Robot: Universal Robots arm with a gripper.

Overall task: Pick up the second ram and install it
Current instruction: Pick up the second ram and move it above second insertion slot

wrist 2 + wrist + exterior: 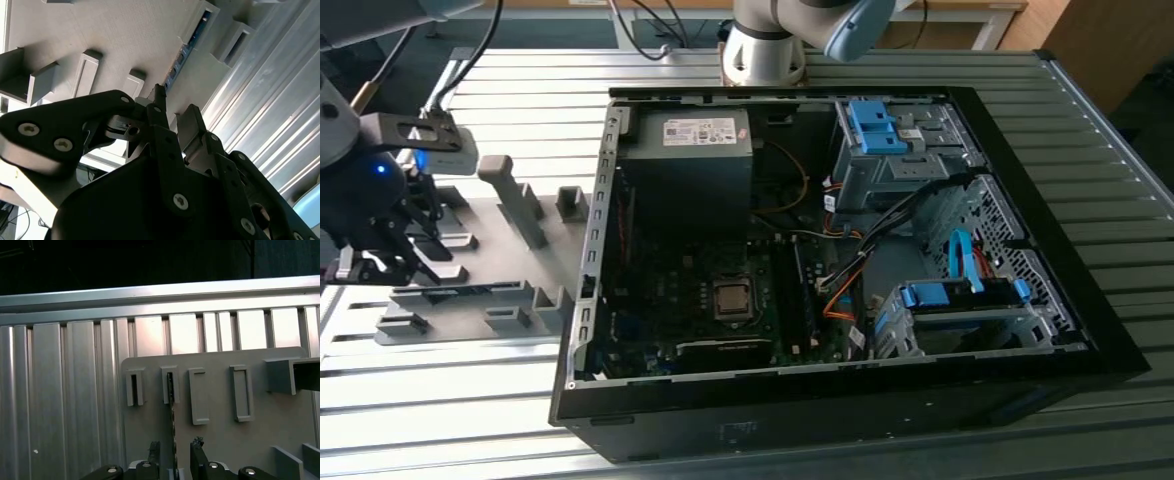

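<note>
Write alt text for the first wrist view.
The open gripper straddles the second ram, seen edge-on as a thin dark strip standing in a slotted block on the grey fixture plate, with a gap on either side. The plate lies on a ribbed aluminium table.

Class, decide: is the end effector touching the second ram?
Apart. In the first wrist view the second ram stands edge-on between the fingers of the end effector, with grey plate showing on each side.
</note>
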